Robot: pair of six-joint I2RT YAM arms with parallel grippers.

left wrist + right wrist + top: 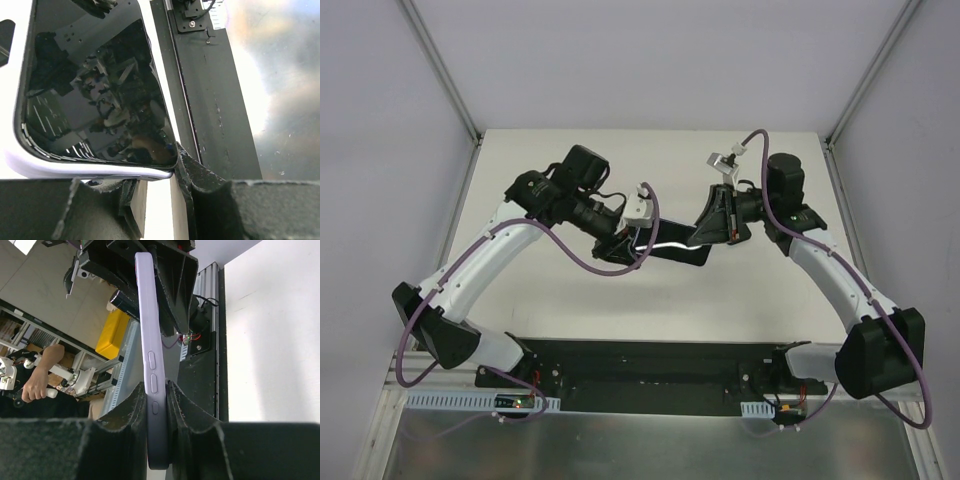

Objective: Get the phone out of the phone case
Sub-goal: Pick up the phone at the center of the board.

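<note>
The phone [672, 251], dark glass in a lavender case, is held off the white table [650, 165] between both arms. My right gripper [706, 236] is shut on its right end; in the right wrist view the fingers [182, 420] pinch the case's buttoned side [148, 315] at the gripper [159, 407]. My left gripper [632, 238] is at the phone's left end. In the left wrist view the screen [95, 85] and case rim [75, 171] lie across my gripper [157, 200]. The right fingertip [192, 175] touches the case corner, and a gap shows between the fingers.
A black base plate [650, 365] with the arm mounts runs along the table's near edge. Metal frame posts [445, 75] stand at the back corners. Purple cables [580, 255] loop off both arms.
</note>
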